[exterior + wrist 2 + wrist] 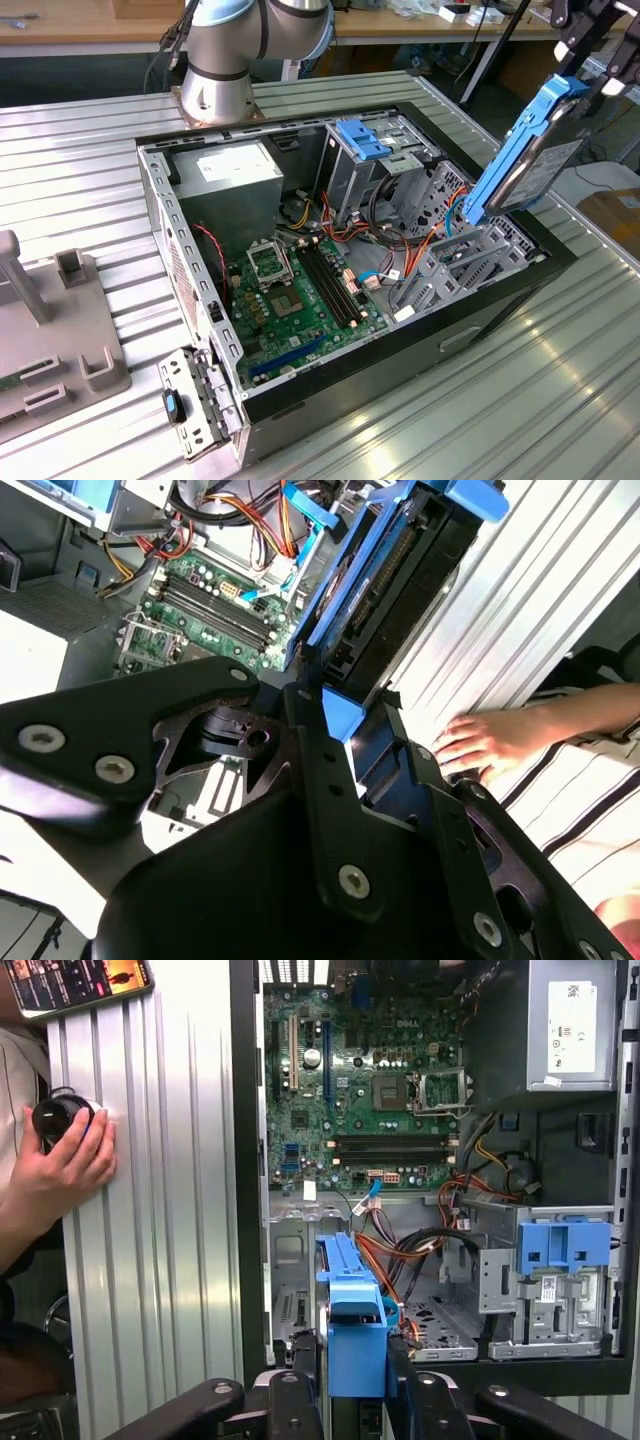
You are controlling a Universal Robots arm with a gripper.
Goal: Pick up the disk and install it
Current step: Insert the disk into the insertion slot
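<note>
The disk [528, 155], a grey hard drive in a bright blue carrier frame, hangs tilted on edge in the air. It is above the open computer case [200, 290], at the side on the exterior view's right. My gripper [603, 52] is shut on the disk's upper end, coming in from the exterior view's top right corner. In both wrist views the black fingers [312, 742] clamp the blue frame, with the disk [385, 575] reaching out past them. The first wrist view sees the disk [350, 1305] edge-on between the fingers [298, 1385], over the grey drive cage [300, 1290].
Inside the case lie the green motherboard [290, 300], coloured cables [385, 225] and a fixed blue bracket [362, 138] on a metal cage. The arm's base [225, 60] stands behind the case. A person's hand [65, 1160] rests on the ribbed table beside the case. A grey fixture [50, 330] sits at the exterior view's left.
</note>
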